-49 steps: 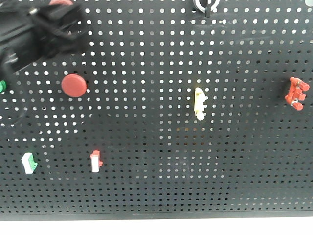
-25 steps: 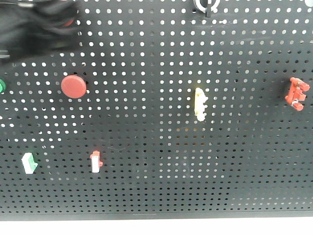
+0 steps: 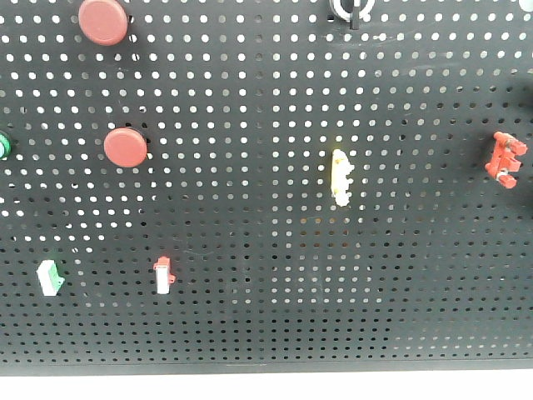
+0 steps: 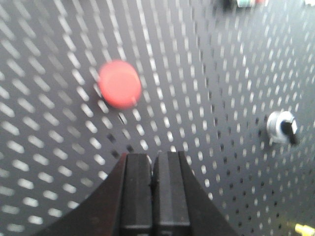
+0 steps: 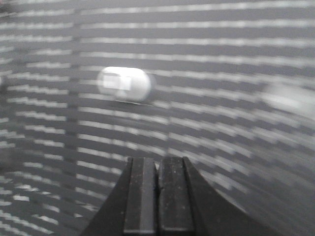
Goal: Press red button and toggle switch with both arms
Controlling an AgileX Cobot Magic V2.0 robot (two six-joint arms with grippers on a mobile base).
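Black perforated sheet metal forms the pegboard point(image 3: 266, 250), an upright panel of evenly spaced round holes with a pale strip below its bottom edge.

Front view only:
- upper red button point(image 3: 103, 21) and lower red button point(image 3: 126, 147), smooth round domes, one above the other at the left;
- yellow switch point(image 3: 339, 177), narrow and upright, near the centre;
- red switch block point(image 3: 505, 157) at the right edge;
- green rocker point(image 3: 51, 277) and red rocker point(image 3: 163, 275), low on the left.

Only the dark edge of one of my hands shows in this view, at the right.

Left wrist view: my left hand point(image 4: 155, 191) has its flat black fingers pressed together, gripping nothing. A red button point(image 4: 119, 84) lies ahead and apart from them; a silver selector knob point(image 4: 282, 127) sits to the right.

Right wrist view, heavily smeared: my right hand point(image 5: 157, 196) is likewise closed and empty. A pale oblong fitting point(image 5: 124, 83) lies ahead; I cannot tell its type.
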